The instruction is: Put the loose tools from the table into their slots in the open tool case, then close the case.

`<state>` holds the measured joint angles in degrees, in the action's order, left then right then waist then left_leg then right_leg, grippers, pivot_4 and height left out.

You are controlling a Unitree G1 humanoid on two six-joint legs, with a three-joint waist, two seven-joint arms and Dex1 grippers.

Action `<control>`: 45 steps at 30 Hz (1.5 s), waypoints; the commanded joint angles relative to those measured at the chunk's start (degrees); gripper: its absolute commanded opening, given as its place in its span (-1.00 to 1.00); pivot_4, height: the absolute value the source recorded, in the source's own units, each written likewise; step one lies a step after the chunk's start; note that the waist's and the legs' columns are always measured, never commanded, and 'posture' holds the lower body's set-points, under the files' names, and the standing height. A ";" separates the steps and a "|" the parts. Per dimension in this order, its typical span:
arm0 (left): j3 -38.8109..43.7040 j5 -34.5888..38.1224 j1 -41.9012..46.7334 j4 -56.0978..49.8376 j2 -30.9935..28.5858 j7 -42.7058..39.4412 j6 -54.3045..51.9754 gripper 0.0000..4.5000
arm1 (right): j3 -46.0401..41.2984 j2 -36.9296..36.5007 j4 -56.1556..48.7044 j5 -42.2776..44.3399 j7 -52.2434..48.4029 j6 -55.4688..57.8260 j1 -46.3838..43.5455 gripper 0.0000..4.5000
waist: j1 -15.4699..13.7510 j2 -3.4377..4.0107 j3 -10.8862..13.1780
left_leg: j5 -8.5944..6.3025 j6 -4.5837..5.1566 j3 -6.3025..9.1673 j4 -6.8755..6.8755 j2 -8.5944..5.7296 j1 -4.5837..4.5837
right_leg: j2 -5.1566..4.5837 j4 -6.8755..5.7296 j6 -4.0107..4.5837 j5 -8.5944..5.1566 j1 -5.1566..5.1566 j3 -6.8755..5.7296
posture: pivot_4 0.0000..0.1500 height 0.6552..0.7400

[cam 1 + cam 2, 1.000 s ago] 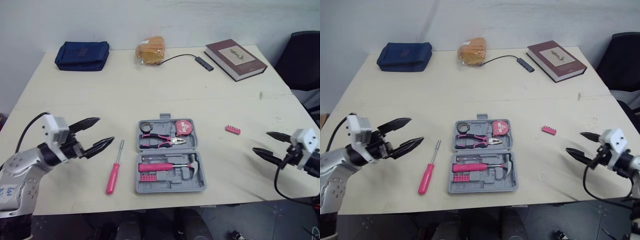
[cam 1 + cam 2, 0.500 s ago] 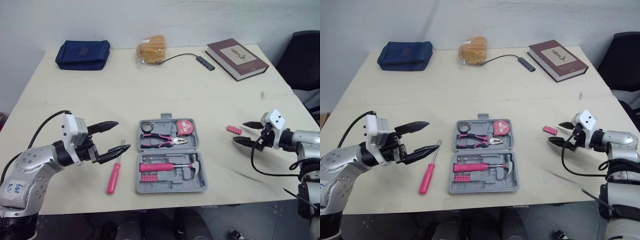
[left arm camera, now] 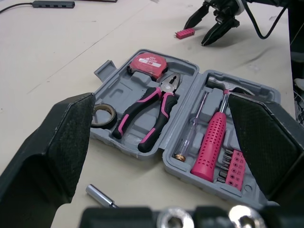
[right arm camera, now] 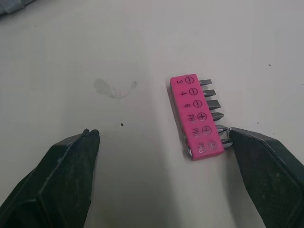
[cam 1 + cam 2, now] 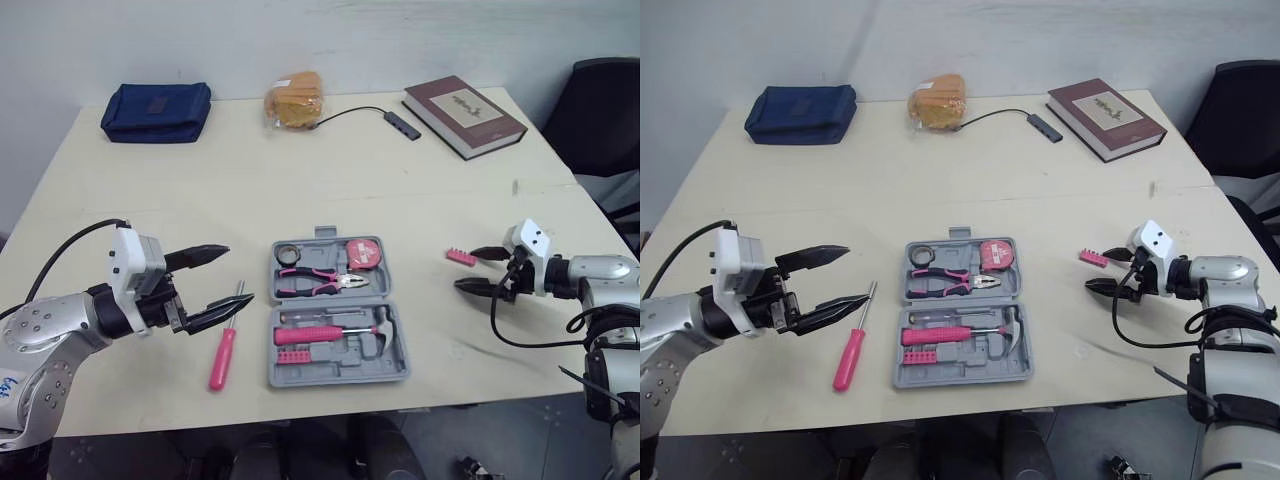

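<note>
The grey tool case (image 5: 338, 378) lies open at the table's front middle, holding pliers, a tape measure, a hammer and a clear-handled driver. A loose pink screwdriver (image 5: 224, 345) lies just left of it. My left gripper (image 5: 238, 274) hovers open above the screwdriver's metal shaft (image 3: 99, 195), facing the case (image 3: 107, 71). A pink bit holder (image 5: 461, 257) lies on the table to the right of the case. My right gripper (image 5: 464, 270) stands open around it; in the right wrist view one fingertip (image 4: 240, 135) sits at the end of the bit holder (image 4: 196, 118).
A blue pouch (image 5: 155, 110), a bagged bread roll (image 5: 292, 100), a USB hub with its cable (image 5: 403, 124) and a brown book (image 5: 465, 103) line the far side of the table. A black chair (image 5: 600, 100) stands beyond the right edge.
My right gripper has come from near the table's front right corner up to the bit holder. My left gripper has moved right, over the screwdriver. The camera has shifted slightly.
</note>
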<state>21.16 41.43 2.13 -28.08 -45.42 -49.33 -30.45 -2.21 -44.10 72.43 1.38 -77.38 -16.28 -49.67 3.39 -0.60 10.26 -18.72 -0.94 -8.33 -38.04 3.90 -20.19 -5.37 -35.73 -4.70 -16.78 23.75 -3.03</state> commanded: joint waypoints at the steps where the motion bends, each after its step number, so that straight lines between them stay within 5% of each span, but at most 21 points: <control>1: 0.71 1.50 0.91 -1.14 -0.87 -0.28 -0.41 0.99 | -0.28 0.31 0.73 -0.55 -1.00 0.42 -0.70 1.00 | 0.08 0.00 0.00 | 0.00 -0.01 0.00 0.00 0.01 0.00 | 0.01 0.00 0.00 0.00 0.00 0.00 | 1.00 1.00; 9: 0.08 1.45 1.92 -0.37 -1.75 -1.58 -0.89 0.99 | -1.15 1.62 0.84 -0.60 0.98 -0.02 -0.35 1.00 | 0.36 0.00 0.00 | 0.01 -0.03 -0.01 -0.01 0.02 0.03 | 0.01 -0.04 0.00 0.00 0.00 0.02 | 1.00 1.00; 12: -0.66 1.53 2.57 -0.34 -1.55 -1.80 -1.23 1.00 | -1.88 2.21 0.85 -0.28 3.32 -0.66 0.43 0.63 | 0.84 -0.01 0.01 | 0.03 -0.05 -0.01 -0.03 0.01 0.04 | 0.00 -0.09 0.00 0.00 0.00 0.03 | 1.00 1.00; 19: -1.88 1.45 3.35 0.14 -1.37 -2.67 -1.48 1.00 | -3.91 3.01 0.92 -0.21 10.92 -3.05 2.60 -0.68 | 1.36 -0.03 0.01 | 0.06 -0.03 0.02 -0.07 -0.07 0.06 | 0.01 -0.12 -0.05 0.03 -0.06 0.05 | 1.00 1.00; 29: -5.18 -0.14 4.29 1.17 0.31 -3.98 0.87 1.00 | -8.10 1.66 -6.68 5.92 3.82 -6.72 4.61 -0.68 | 1.22 0.00 0.06 | 0.12 0.12 0.07 -0.04 -0.08 0.00 | -0.04 -0.06 -0.22 0.12 -0.08 0.12 | 1.00 1.00; 34: -7.99 -4.87 3.50 4.18 0.06 -9.35 8.34 1.00 | -7.22 1.17 -28.47 11.83 -2.94 2.49 9.79 -0.68 | 1.35 0.11 0.16 | 0.11 0.10 0.00 0.00 -0.07 0.00 | -0.02 -0.06 -0.23 0.13 -0.02 0.10 | 1.00 1.00; 39: -10.38 -5.75 2.49 5.22 0.02 -14.92 12.69 1.00 | -0.31 -4.32 -73.94 21.61 -0.20 37.17 21.93 -0.68 | 0.73 0.14 0.17 | 0.05 -0.04 0.09 0.02 0.24 -0.06 | -0.09 -0.12 -0.09 0.05 0.10 0.08 | 1.00 1.00; 45: -12.26 -8.77 1.46 7.83 0.86 -18.11 18.21 1.00 | 8.04 -7.46 -100.39 30.53 4.92 60.37 23.29 -0.68 | -0.17 0.00 0.19 | 0.00 -0.04 0.03 0.05 0.29 -0.42 | -0.06 -0.18 0.01 0.00 0.61 0.03 | 1.00 1.00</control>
<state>8.85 33.36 3.56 -20.77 -44.97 -66.66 -14.26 4.20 -51.57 -23.16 29.42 -74.33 38.98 -25.53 3.23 -0.61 10.45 -18.83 -0.77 -8.30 -37.99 4.17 -20.63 -5.45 -35.91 -4.69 -16.79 24.38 -3.01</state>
